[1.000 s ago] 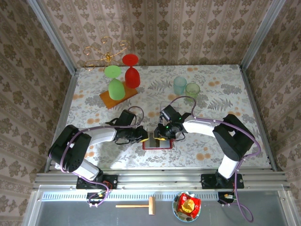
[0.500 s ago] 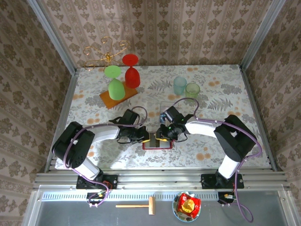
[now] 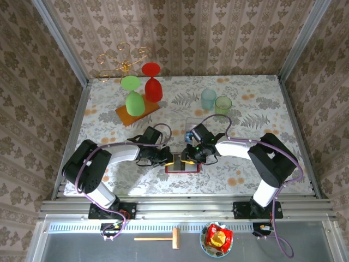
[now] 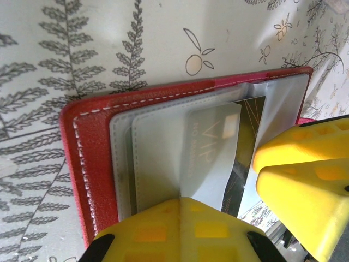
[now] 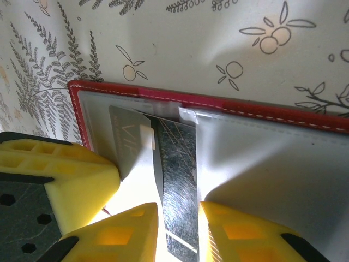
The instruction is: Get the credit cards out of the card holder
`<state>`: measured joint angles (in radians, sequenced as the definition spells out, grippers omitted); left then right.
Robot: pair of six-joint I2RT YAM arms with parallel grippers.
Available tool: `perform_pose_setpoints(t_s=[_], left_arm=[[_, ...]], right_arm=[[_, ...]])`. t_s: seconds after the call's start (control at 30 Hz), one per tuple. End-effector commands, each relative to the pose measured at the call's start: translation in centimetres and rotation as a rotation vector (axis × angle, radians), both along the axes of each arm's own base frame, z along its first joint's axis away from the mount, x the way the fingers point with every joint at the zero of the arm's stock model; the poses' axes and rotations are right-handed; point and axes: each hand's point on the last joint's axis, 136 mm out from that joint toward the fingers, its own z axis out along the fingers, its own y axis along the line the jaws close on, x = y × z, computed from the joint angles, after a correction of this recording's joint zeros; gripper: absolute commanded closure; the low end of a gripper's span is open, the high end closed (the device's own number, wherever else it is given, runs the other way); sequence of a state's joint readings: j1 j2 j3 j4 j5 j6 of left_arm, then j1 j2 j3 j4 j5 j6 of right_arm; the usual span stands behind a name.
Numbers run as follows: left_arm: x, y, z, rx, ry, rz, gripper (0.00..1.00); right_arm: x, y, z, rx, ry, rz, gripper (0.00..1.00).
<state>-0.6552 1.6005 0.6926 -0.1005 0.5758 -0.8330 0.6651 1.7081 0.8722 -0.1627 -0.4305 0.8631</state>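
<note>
Currently: card holder [image 3: 182, 168] lies open at near-centre of table [image 3: 245, 109]; left gripper [image 3: 165, 158] fully closed, pinching pale card [image 4: 210, 147]; right gripper [image 3: 188, 158] narrowly parted, astride black card [image 5: 174, 180]; both cards part-pocketed.

card holder [image 3: 182, 165]: red, open flat | credit cards [image 5: 174, 164]: black, pale, inside

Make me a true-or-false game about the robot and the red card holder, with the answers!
1. The red card holder lies open on the table. True.
2. The right gripper pinches a black card. False: its fingers are still apart over it.
3. The left gripper is wide open. False: it is shut, over the holder's clear pocket.
4. All cards are out. False: a pale VIP card sits in a pocket.
5. The green wine glass stands on bare tablecloth. False: it is upside down on an orange board.
</note>
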Motion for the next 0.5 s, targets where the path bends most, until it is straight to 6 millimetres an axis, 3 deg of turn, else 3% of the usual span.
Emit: perform_pose_setpoints(t_s=[0.0,0.47], left_arm=[[-0.31,0.3,-0.56,0.041,0.007,-0.02,0.97],[-0.43,0.38,-0.74,0.048,0.014,-0.019,0.97]], right_arm=[[-0.45,-0.24,-0.66,0.003,0.025,0.0,0.73],[-0.47,0.6,-0.65,0.075,0.04,-0.005,0.76]])
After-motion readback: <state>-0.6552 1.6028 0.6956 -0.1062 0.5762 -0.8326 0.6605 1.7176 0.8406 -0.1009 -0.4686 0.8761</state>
